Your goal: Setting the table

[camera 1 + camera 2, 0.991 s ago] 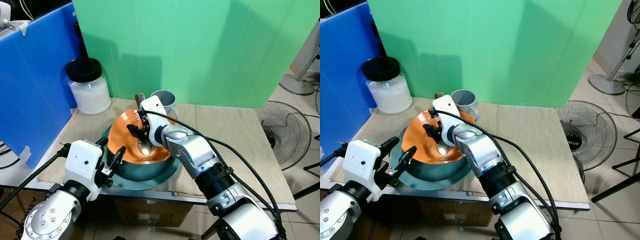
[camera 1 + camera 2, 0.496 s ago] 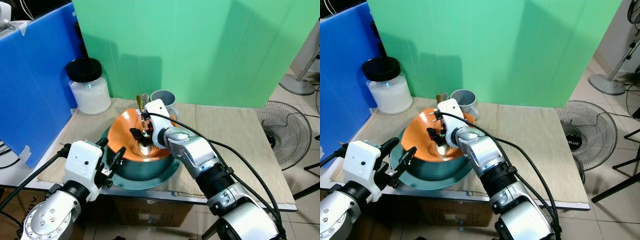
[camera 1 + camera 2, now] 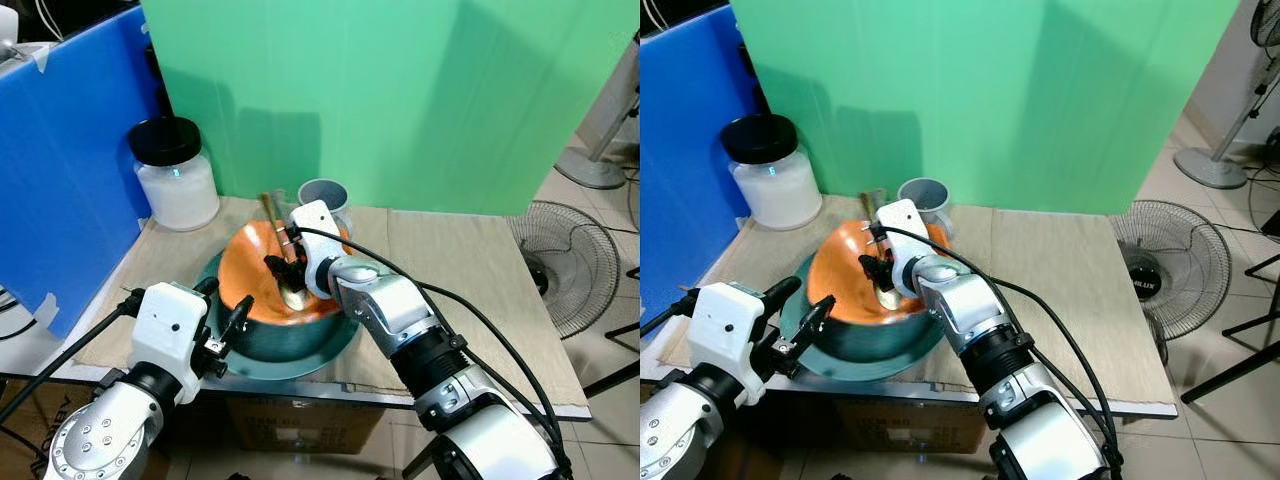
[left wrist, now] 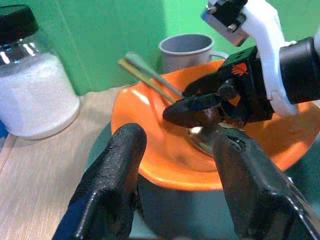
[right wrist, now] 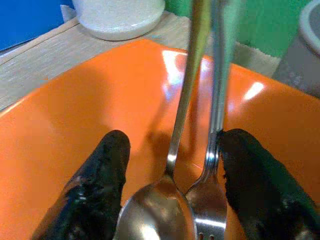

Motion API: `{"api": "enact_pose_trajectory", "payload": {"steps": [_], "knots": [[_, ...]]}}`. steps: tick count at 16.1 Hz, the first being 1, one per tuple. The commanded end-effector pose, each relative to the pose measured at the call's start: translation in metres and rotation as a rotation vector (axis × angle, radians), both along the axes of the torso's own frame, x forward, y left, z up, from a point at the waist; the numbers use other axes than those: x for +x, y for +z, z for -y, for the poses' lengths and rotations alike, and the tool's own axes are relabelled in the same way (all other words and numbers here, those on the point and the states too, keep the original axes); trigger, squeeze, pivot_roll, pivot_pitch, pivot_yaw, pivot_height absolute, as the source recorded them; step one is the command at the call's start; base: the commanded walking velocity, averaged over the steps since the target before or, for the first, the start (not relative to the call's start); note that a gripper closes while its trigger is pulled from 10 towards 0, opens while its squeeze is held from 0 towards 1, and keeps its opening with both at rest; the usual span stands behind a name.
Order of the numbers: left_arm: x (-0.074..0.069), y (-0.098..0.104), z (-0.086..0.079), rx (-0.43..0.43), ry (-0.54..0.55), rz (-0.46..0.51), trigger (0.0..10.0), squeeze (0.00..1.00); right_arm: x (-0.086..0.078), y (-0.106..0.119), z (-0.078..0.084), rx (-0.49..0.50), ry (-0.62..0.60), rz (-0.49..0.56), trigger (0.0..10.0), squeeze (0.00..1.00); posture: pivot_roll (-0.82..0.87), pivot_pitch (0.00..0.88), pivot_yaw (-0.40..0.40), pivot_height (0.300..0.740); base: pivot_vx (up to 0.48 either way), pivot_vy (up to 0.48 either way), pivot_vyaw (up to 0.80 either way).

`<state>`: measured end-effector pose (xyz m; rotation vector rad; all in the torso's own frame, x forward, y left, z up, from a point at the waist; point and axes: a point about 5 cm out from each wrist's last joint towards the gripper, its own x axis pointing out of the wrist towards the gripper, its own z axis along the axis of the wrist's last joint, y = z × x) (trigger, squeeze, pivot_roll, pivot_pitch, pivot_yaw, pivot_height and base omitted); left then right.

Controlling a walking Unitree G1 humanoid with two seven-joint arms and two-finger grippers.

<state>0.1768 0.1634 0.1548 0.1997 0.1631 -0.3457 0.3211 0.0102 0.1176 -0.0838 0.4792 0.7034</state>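
Between its spread fingers: right gripper (image 5: pixel 170 195) straddles spoon (image 5: pixel 172 170) and fork (image 5: pixel 212 165)
Beneath: orange bowl (image 3: pixel 245 275), teal plate (image 3: pixel 290 350)
Left gripper (image 4: pixel 175 195): open, near plate

The bench (image 3: pixel 470 270) is seen from above and in front by both head views, which are aimed forward and down; nearly the same field is shared, from the jar (image 3: pixel 175 172) at far left to the fan (image 3: pixel 1165 275) at right, with a slight sideways offset. The left wrist view is taken from low at the near edge, looking away along its fingers (image 4: pixel 112 185) toward the orange bowl (image 4: pixel 150 145) and grey cup (image 4: pixel 187 50). The right wrist view is set very close inside that bowl (image 5: pixel 75 110), over the spoon (image 5: pixel 172 200) and fork (image 5: pixel 212 185).
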Motion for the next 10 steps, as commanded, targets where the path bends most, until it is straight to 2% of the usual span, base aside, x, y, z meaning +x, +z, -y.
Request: {"api": "enact_pose_trajectory", "payload": {"steps": [1, 3, 6, 7, 8, 10], "knots": [[-0.001, 0.005, 0.002, 0.008, -0.02, 0.026, 10.0, 0.0, -0.012, 0.003, -0.025, 0.048, 0.058, -0.023, 2.4, 0.0, 0.01, 0.002, -0.018, 0.74, 0.0, 0.0, 0.0], [0.0, 0.004, 0.003, 0.014, -0.022, 0.027, 10.0, 0.0, -0.014, 0.003, -0.024, 0.05, 0.083, -0.018, 0.0, 0.0, 0.01, 0.0, -0.017, 0.74, 0.0, 0.0, 0.0], [0.0, 0.004, 0.003, 0.021, -0.025, 0.025, 10.0, 0.0, -0.016, 0.002, -0.022, 0.03, 0.109, -0.004, 0.0, 0.0, 0.01, 0.001, -0.015, 0.74, 0.0, 0.0, 0.0], [0.0, 0.004, 0.003, 0.022, -0.026, 0.025, 10.0, 0.0, -0.017, 0.002, -0.02, 0.024, 0.12, 0.0, 0.2, 0.0, 0.01, 0.001, -0.015, 0.74, 0.0, 0.0, 0.0], [0.0, 0.003, 0.003, 0.023, -0.026, 0.025, 10.0, 0.0, -0.018, 0.002, -0.019, 0.018, 0.127, 0.004, 1.4, 0.0, 0.01, 0.002, -0.016, 0.74, 0.0, 0.0, 0.0], [-0.001, 0.003, 0.003, 0.027, -0.026, 0.025, 10.0, 0.0, -0.02, 0.0, -0.015, 0.004, 0.139, 0.008, 1.4, 0.0, 0.01, 0.003, -0.016, 0.74, 0.0, 0.0, 0.0]]}}
